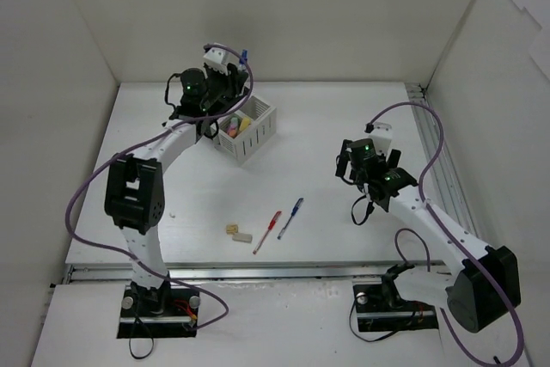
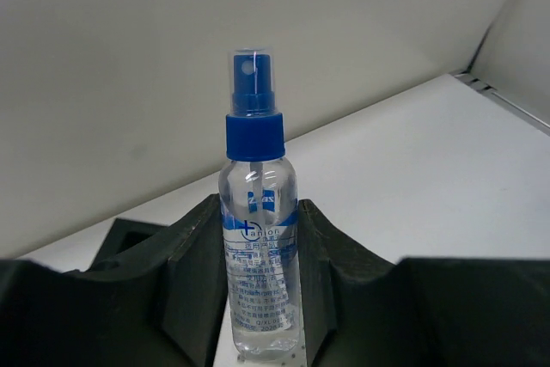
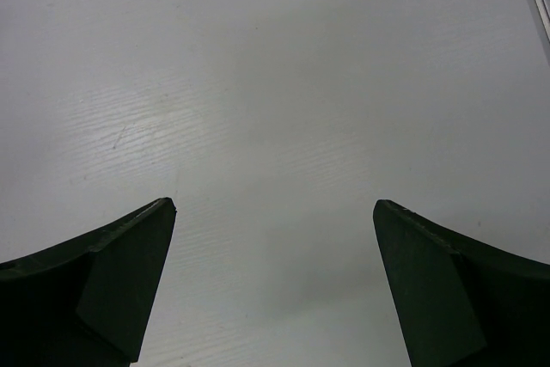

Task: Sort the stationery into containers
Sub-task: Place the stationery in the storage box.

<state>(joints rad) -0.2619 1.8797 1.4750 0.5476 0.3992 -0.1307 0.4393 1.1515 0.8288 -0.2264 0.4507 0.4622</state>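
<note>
The left pincer (image 2: 258, 298) clenches the clear blue-capped spray bottle (image 2: 255, 169) upright by its body, aloft near the white slatted box (image 1: 249, 131). Light, rigid and smooth, it is probably slippery, so a mid-body hold suits it. The right pincer (image 3: 275, 212) hangs released over the tabletop (image 3: 258, 83)

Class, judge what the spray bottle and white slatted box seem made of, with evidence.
Spray bottle: probably clear glossy plastic, as the background shows through its body; its blue cap looks like opaque smooth plastic. White slatted box: likely matte plastic, given thin even slats, but too small to be sure.
</note>
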